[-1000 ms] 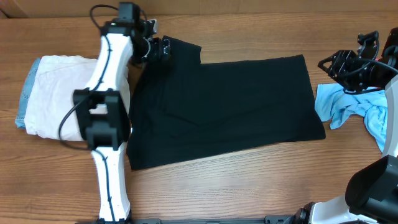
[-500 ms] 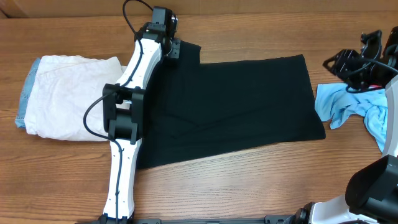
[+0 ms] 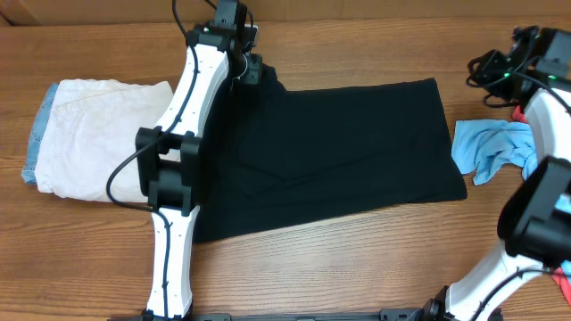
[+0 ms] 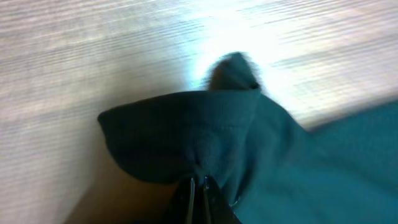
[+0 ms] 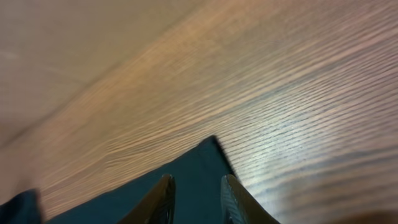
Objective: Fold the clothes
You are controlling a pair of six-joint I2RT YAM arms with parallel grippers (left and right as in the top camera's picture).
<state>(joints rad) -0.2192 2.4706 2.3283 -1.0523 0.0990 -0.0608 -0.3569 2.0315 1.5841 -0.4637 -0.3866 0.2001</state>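
Although the black T-shirt (image 3: 339,152) lies spread flat on the worktop (image 3: 357,276), it is at best partly folded, so the task looks to be somewhere in the middle. The left end effector (image 3: 249,71) is at the shirt's far corner, and the left wrist view shows its fingers pressed together on a bunched ridge of the black cloth, which bulges up directly ahead of them. To the outer side of that arm, a cream garment (image 3: 98,138) sits as a neat stack and seems finished. The right end effector (image 3: 489,69) hangs above bare wood beyond the shirt's other far corner. Its fingers stand apart with nothing between them, and a black corner shows just ahead of them. Below it, a light blue garment (image 3: 491,147) lies crumpled and is judged unfolded.

The left arm hides a strip of the shirt and the edge of the cream stack. No white label can be seen. A speck of red beside the light blue garment is too small to identify. Both wrist views are blurred.
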